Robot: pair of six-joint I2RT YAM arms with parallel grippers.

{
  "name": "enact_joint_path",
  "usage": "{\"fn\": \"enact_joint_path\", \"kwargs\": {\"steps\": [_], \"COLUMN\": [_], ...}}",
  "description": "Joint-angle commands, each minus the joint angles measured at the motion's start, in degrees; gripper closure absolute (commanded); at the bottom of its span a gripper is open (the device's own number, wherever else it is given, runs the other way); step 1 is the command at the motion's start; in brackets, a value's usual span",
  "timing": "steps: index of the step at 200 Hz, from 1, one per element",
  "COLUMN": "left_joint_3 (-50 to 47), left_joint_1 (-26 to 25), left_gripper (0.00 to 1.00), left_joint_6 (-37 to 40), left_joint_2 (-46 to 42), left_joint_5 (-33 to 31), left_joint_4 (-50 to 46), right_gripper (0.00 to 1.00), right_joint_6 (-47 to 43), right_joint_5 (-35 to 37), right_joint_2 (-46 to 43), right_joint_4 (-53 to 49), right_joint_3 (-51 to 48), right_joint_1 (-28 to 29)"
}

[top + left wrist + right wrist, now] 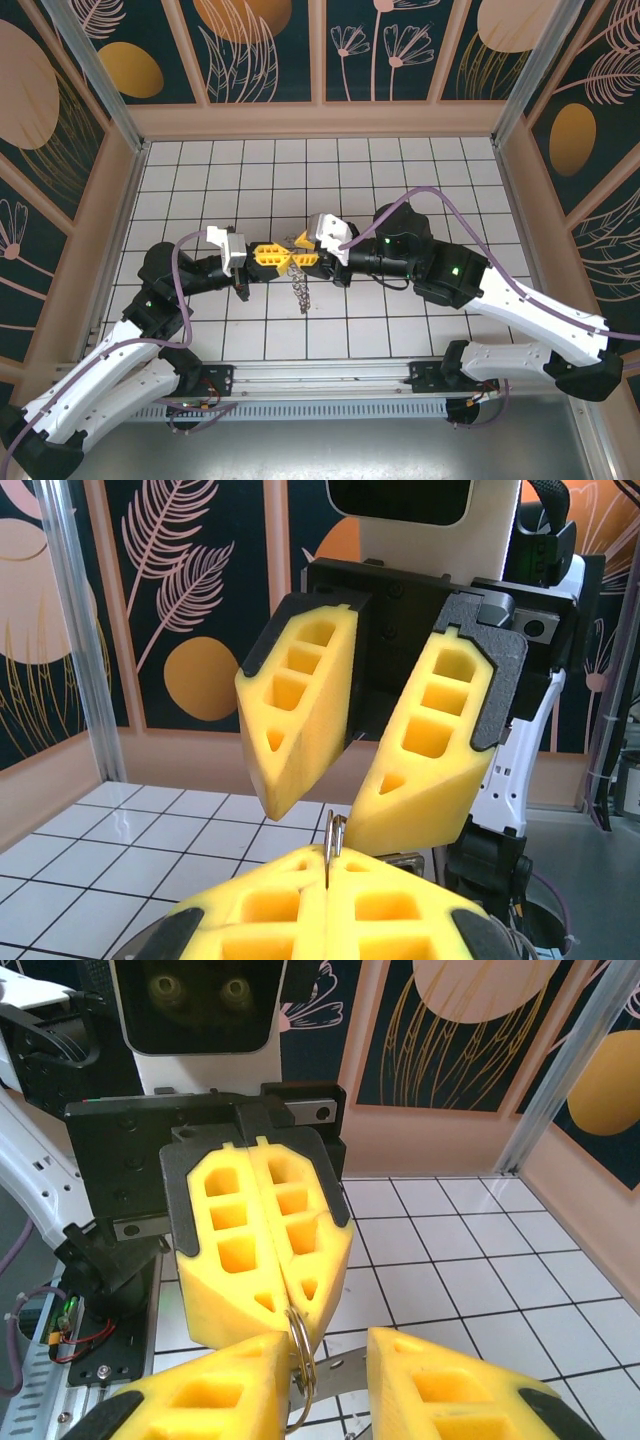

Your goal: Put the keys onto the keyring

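Step in hand: taking a second grip on the keyring [300,288], which hangs chain-like below the point where the two grippers meet, above the middle tiles of the table [420,180]. The left gripper [288,1312] is clamped on the ring's upper rim. The right gripper [330,802] has its jaws apart, one finger on each side of that rim. Close the right jaws squarely on bare rim just beside the left pads, clear of the fringe loops. Verify a firm pinch before any release by the left, and avoid twisting the ring
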Motion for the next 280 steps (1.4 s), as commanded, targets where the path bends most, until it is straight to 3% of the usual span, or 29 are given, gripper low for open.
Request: {"fn": "enact_joint_path", "kwargs": {"steps": [1, 59, 146, 230, 280], "left_joint_3": [1.43, 2.27, 2.98, 3.32, 2.84], "left_joint_1": [-0.23, -0.22, -0.26, -0.23, -0.25], "left_gripper": [1.00, 1.00, 1.00, 1.00, 1.00], "left_joint_6": [1.48, 2.69, 3.03, 2.64, 0.99], "left_joint_2": [-0.85, -1.57, -1.32, -1.18, -2.09], "left_joint_5": [-0.23, -1.04, -0.96, 1.15, 2.72], "left_joint_4": [1.16, -0.94, -1.71, -0.38, 1.48], "right_gripper": [0.74, 0.75, 0.74, 0.76, 0.90], "right_joint_6": [0.98, 1.41, 1.33, 1.19, 1.07], "right_joint_5": [1.81, 3.88, -2.30, -2.70, -2.20], "right_joint_2": [-1.34, -1.63, 0.09, 1.16, 1.17], "right_joint_4": [-0.61, -0.23, -1.43, -2.11, -1.82], "right_joint_3": [-0.57, -0.75, -0.75, -1.18, -1.14], "right_joint_1": [0.04, -0.01, 0.04, -0.26, -1.00]}}
